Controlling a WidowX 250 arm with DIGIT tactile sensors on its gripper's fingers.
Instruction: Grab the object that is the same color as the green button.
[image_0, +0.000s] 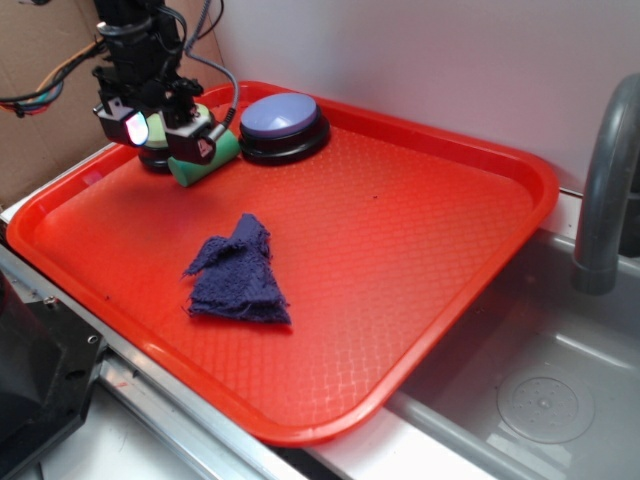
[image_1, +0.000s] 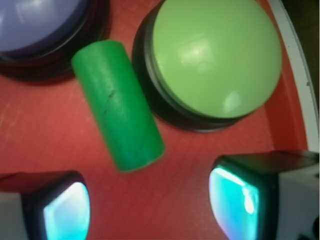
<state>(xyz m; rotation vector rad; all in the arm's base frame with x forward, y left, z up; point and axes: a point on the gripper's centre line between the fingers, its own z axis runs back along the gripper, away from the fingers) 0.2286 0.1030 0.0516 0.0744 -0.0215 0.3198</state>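
Wrist, claw spread over cylinder

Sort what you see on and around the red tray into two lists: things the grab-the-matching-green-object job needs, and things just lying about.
Belongs to the job:
- green cylinder, lying on its side
- green button, the colour reference
- gripper, fingers apart above the cylinder

Just lying about:
- lavender-blue button
- dark blue cloth, crumpled mid-tray
- red tray
- grey faucet and sink

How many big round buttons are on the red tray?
2. The green button sits at the tray's back left corner, mostly hidden under the gripper in the exterior view. The lavender-blue button sits right beside it along the back edge.
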